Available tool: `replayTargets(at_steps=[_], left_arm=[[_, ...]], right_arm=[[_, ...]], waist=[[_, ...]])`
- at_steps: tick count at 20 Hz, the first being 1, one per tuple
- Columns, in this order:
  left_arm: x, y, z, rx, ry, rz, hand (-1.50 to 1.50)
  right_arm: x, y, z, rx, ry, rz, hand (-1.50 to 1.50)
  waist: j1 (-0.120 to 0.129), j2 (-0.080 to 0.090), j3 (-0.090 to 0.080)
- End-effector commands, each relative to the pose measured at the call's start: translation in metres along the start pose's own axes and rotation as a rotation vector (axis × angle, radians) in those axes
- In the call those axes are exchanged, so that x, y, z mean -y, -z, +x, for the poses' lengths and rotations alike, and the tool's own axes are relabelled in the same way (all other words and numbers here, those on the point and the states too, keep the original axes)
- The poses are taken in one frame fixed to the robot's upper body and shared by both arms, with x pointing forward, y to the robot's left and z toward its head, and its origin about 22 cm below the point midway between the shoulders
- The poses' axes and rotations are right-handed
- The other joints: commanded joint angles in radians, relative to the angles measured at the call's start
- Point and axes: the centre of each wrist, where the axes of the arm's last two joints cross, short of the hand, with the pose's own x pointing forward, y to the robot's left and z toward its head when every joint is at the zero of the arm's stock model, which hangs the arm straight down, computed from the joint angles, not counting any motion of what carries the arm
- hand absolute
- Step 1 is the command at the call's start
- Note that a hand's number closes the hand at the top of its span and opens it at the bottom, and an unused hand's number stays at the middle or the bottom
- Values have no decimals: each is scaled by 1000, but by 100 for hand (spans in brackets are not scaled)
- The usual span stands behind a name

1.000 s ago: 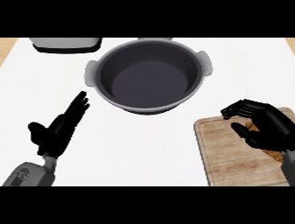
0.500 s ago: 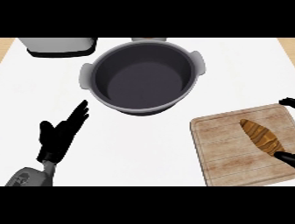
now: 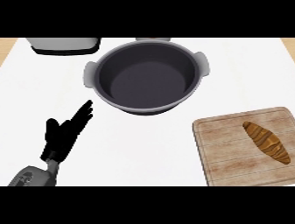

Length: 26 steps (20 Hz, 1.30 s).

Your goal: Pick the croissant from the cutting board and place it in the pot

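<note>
Count, head view:

- Croissant (image 3: 266, 142): one. It lies flat on the right half of the cutting board, set on a diagonal, with its upper end toward the pot and its lower end toward the board's near right corner. No hand touches it.
- Cutting board (image 3: 224, 146): one, pale wood, turned slightly, at the lower right of the desk (image 3: 143, 148). Its right edge runs out of view.
- Pot (image 3: 143, 83): one, dark grey, round and deep, upright at top centre. The inside shows only the bare floor and walls. It has two pale side handles, one at the left of the rim (image 3: 89, 74) and one at the right (image 3: 203, 64).
- Hands in view: one. The left hand (image 3: 60, 135) is at lower left on its grey forearm (image 3: 30, 178), fingers straight and together, pointing up and right toward the pot. It is open, holds nothing, and is well apart from the board.

Surroundings: one grey appliance with a dark base (image 3: 65, 45) at the far left of the desk, near the pot's left handle but apart from it. Tan wood shows past the white top at both upper corners.

Path: the pot stands up and left of the board, and only bare white desk lies between them; the pot's lower right side is the part nearest the board
</note>
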Motion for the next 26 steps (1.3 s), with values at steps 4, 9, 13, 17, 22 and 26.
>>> replayTargets(at_steps=[4, 9, 13, 17, 22, 26], left_arm=[[10, 2, 9, -6, -12, -25, 0], [13, 3, -6, 15, 5, -16, 0], [2, 5, 16, 13, 8, -24, 0], [1, 0, 8, 10, 18, -17, 0], [9, 1, 7, 11, 16, -25, 0], [9, -5, 10, 2, 13, -21, 0]], right_arm=[[10, 21, 0, -204, 51, 106, -150], [-29, 41, -14, -358, -18, 312, -150], [-45, 36, -36, -415, -102, 434, -150], [-27, 46, -73, -408, -95, 404, -150], [2, 18, -91, -375, -94, 305, -150], [-3, -2, -114, -373, -63, 299, -150]], waist=[[16, 3, 1], [28, 6, 0], [22, 5, 2], [23, 5, 2], [17, 4, 2], [20, 5, 2]])
